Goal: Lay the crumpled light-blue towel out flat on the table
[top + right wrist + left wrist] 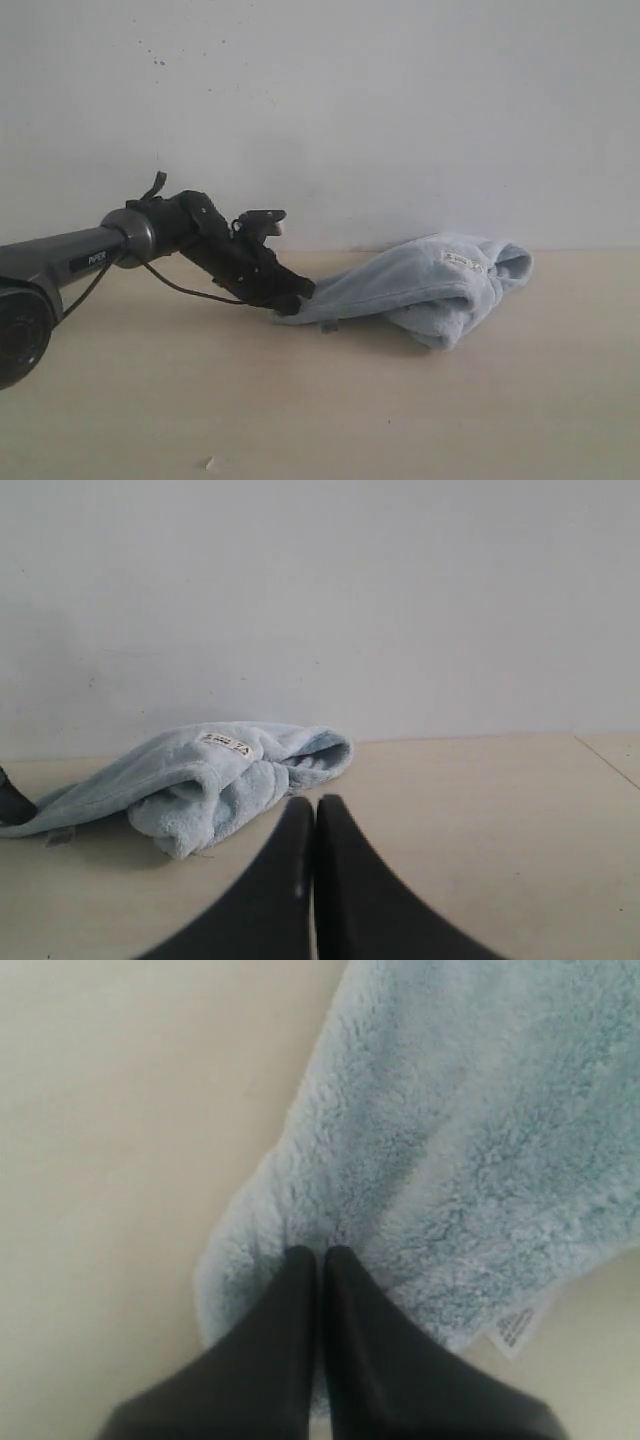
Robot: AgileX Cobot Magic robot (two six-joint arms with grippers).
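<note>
Left gripper [292, 298] low at left corner of towel [420, 285], jaws pressed together, seemingly nipping edge pile. Towel bunched, folded over itself, on table [300, 400] near wall. Right gripper [315, 800] clamped empty, well off towel. Step: corner grab. Next, likely: drag corner outward, low; right takes opposite corner.

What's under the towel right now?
Only bare table shows around the towel. It is folded over itself, so its lower layers and whatever lies beneath are covered. The left gripper pinches one end.
</note>
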